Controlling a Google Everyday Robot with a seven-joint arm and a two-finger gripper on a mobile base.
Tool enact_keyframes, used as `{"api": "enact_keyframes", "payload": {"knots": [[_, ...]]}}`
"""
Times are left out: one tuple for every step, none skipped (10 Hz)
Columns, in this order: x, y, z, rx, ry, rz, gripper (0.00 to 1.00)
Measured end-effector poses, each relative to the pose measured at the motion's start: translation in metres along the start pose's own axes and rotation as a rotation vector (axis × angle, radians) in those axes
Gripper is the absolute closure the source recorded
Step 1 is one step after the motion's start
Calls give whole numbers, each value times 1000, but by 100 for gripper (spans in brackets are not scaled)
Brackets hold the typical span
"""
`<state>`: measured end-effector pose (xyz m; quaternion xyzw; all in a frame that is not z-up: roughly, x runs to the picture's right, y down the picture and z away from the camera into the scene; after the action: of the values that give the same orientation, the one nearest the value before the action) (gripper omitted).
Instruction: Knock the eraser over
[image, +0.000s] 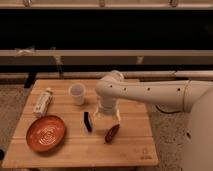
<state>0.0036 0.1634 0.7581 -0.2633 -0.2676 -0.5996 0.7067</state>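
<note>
The eraser (88, 121) is a small thin black block, seen edge-on, on the wooden table (130, 150) a little left of centre. My gripper (107, 115) points down at the end of the white arm (145, 92). It hangs just right of the eraser, a small gap apart, low over the table. A reddish-brown tapered oblong thing (111, 133) lies just in front of the gripper.
An orange plate (46, 132) sits at the front left. A white cup (77, 93) stands behind the eraser. A white bottle (43, 101) lies at the left edge. A dark railing and wall run behind the table.
</note>
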Motion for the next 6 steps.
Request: {"api": "enact_keyframes", "payload": {"knots": [[-1,-3,2,-1,-3,-13,20],[-2,-7,4,-4,-8,-26,20],[-3,-9,5,-4,-11,-36,20],[-4,-14,4,-1,-12,-50,20],[-5,-22,4,2,-13,-66,20],[-6,-29,4,8,-14,-79,20]]}}
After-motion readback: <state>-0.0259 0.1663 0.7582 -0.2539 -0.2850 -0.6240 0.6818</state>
